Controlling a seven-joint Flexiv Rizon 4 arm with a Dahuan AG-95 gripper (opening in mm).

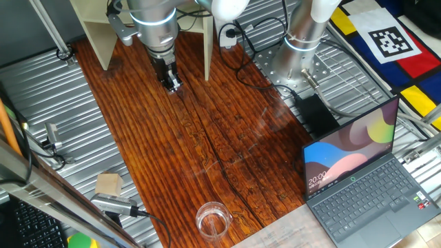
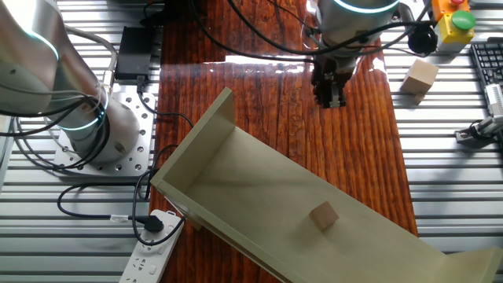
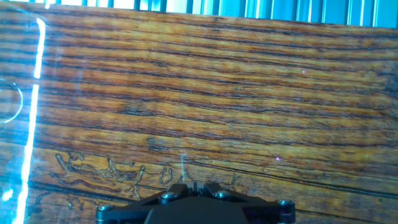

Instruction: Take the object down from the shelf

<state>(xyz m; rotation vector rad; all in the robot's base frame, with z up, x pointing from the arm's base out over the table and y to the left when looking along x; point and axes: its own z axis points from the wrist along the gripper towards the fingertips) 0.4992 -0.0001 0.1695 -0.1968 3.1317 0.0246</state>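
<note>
The tiny light-tan wooden cube (image 2: 323, 215) sits on the horizontal board of the cream-beige shelf (image 2: 236, 177). In one fixed view only the shelf's upright boards (image 1: 94, 31) show, and the cube is hidden. My gripper (image 2: 331, 99) hangs over the dark wooden tabletop in front of the shelf, well apart from the cube. It also shows in both fixed views (image 1: 173, 85). In the hand view the two fingers (image 3: 177, 190) meet with nothing between them, above bare wood grain.
A larger pale wooden block (image 2: 419, 79) lies on the metal slats beside the table, also seen in one fixed view (image 1: 109, 184). A clear glass (image 1: 212, 220), an open laptop (image 1: 358, 180), a power strip (image 2: 151, 244) and cables are around.
</note>
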